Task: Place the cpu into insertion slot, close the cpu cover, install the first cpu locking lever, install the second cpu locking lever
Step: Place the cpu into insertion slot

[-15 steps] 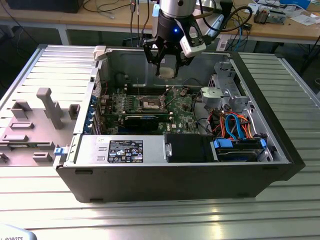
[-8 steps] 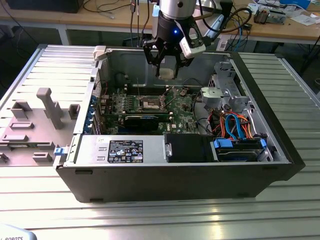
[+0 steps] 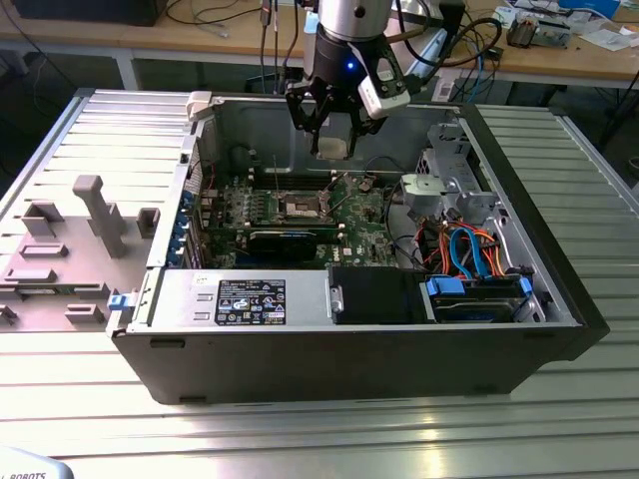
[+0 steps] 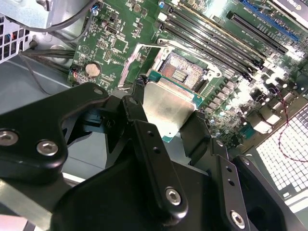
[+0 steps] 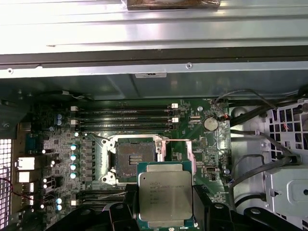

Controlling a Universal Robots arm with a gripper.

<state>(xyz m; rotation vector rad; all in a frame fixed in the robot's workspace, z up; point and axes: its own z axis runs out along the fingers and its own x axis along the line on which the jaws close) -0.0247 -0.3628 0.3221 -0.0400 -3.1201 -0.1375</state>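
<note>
My gripper hangs inside the open computer case, shut on the cpu, a flat square chip with a dull silver top. In both wrist views the cpu sits between black fingers, held above the green motherboard. The insertion slot lies bare and dark below, a little aside of the chip. The cpu cover stands flipped open beside the slot.
The case walls ring the board. Long black memory slots run beside the slot, and a black card lies nearer the front. A drive cage and coloured cables fill the exterior view's right. Grey fixtures stand outside at the left.
</note>
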